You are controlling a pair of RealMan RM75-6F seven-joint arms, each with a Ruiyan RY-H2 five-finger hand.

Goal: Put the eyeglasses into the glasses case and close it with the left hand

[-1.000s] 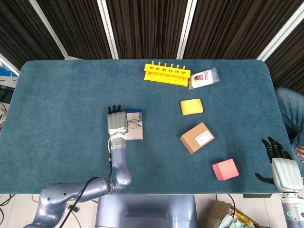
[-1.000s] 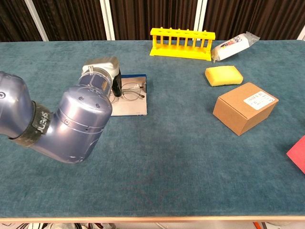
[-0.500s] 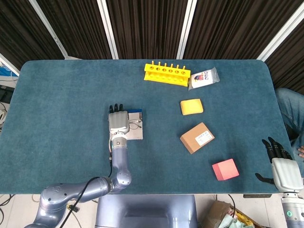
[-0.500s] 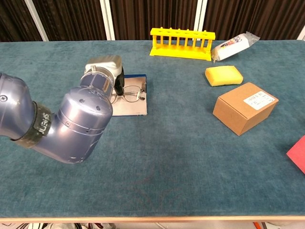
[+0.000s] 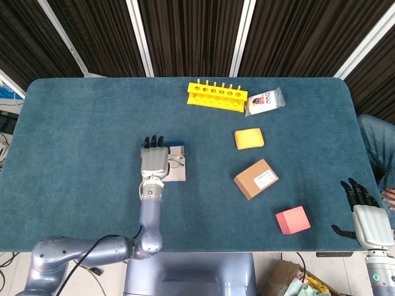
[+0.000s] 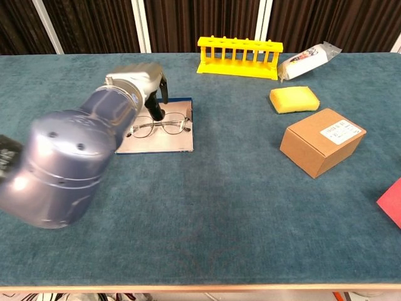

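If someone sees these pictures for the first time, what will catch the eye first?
Probably the big blue-grey left arm filling the near left of the chest view, its left hand over the eyeglasses lying on the open glasses case. Next, the yellow rack at the table's far edge.

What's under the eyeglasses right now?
The eyeglasses lie on the open glasses case, a flat grey panel with a blue edge. The left robot hand and its arm cover the case's left part, so that side stays unseen.
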